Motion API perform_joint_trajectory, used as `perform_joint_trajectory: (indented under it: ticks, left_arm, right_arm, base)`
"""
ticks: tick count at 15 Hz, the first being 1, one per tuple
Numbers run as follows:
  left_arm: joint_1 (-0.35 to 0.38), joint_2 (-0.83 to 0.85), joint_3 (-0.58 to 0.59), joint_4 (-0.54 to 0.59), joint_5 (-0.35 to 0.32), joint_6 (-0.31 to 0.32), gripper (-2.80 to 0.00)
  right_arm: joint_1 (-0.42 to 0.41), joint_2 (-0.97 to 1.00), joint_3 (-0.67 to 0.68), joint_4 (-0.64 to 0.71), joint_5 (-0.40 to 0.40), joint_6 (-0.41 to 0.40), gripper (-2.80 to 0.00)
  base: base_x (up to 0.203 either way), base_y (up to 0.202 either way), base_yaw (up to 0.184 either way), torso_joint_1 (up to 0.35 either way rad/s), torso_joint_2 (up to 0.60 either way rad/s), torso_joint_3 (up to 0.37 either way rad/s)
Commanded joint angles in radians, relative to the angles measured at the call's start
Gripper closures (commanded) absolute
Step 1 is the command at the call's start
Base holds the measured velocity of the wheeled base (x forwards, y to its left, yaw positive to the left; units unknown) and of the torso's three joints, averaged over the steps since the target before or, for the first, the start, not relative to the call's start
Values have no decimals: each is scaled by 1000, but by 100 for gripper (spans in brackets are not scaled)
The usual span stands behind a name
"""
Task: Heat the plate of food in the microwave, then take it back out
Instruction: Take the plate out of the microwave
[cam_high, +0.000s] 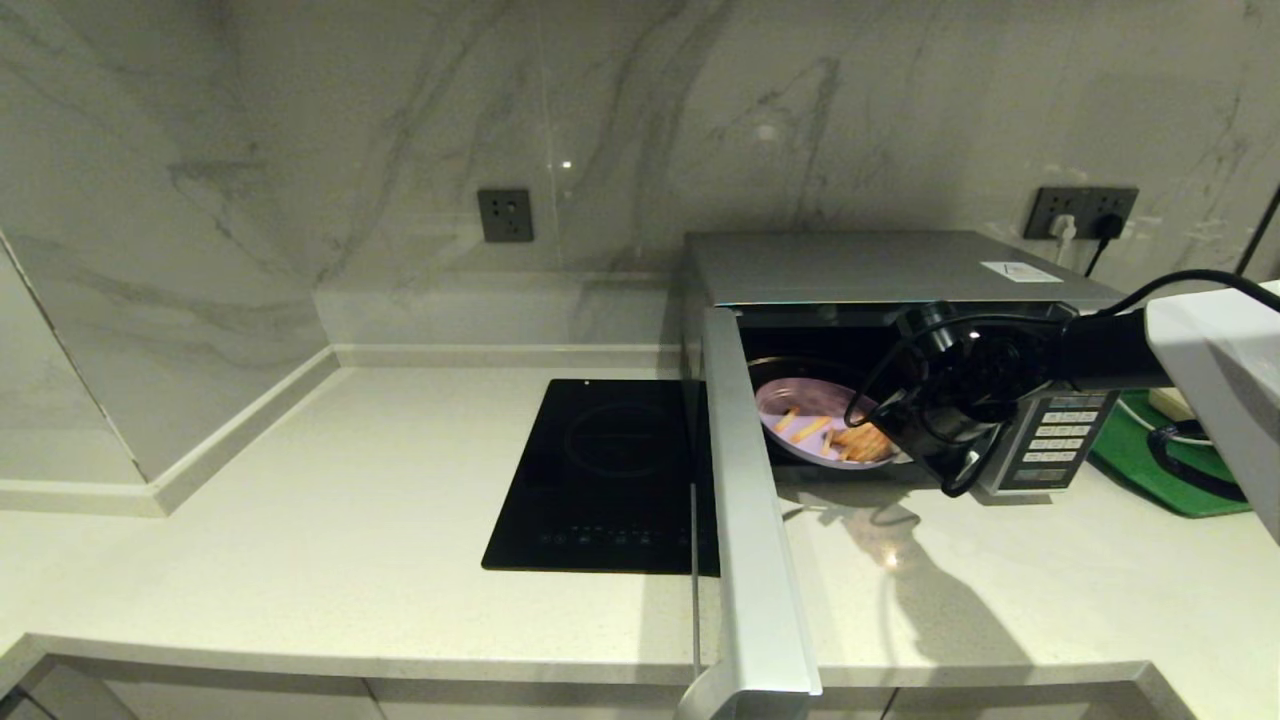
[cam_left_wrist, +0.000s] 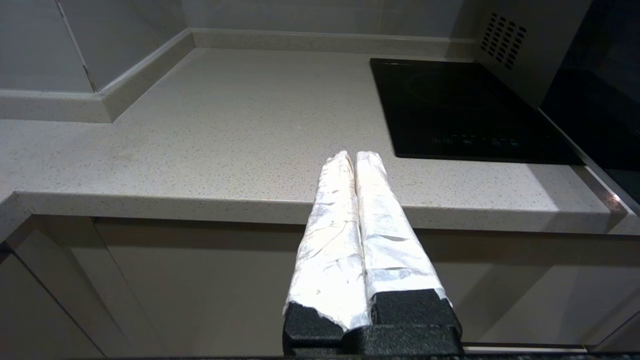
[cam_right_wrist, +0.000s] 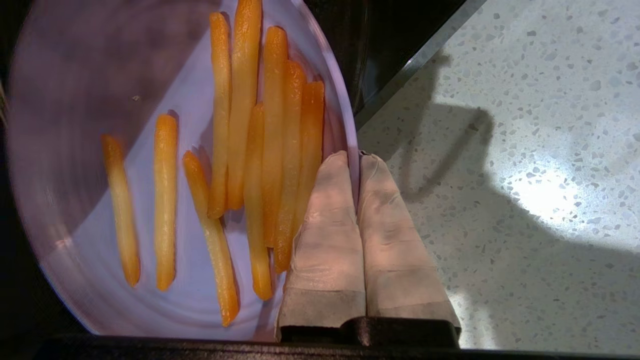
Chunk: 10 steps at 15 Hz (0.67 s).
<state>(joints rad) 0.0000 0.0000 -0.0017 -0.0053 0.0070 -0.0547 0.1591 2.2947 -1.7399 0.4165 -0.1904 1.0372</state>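
Observation:
The silver microwave (cam_high: 880, 265) stands on the counter with its door (cam_high: 745, 500) swung wide open toward me. Inside its mouth lies the pale lavender plate of food (cam_high: 800, 405) with several orange-yellow fries (cam_right_wrist: 260, 140). My right gripper (cam_right_wrist: 356, 159) reaches into the opening and is shut on the plate's rim (cam_right_wrist: 345, 115), one finger over the plate and one outside it. In the head view the gripper's black body (cam_high: 950, 400) covers the plate's right part. My left gripper (cam_left_wrist: 354, 156) is shut on nothing, parked in front of the counter edge.
A flat black hob (cam_high: 610, 475) lies on the counter left of the microwave door. A green tray (cam_high: 1170, 470) sits to the right of the microwave's keypad (cam_high: 1055, 440). Marble walls close the back and left; wall sockets (cam_high: 1080, 212) hold plugs behind the oven.

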Motion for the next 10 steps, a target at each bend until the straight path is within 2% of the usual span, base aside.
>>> perform_joint_trajectory:
  ticks: [1, 10]
  left_arm:
    - [0, 0, 0, -1, 1, 0, 0]
    - [0, 0, 0, -1, 1, -1, 0]
  right_arm:
    - [0, -4, -19, 5, -1, 6, 0]
    - [-23, -73, 7, 8, -4, 25, 0]
  base:
    - [0, 0, 0, 0, 0, 0]
    - [0, 0, 0, 0, 0, 0]
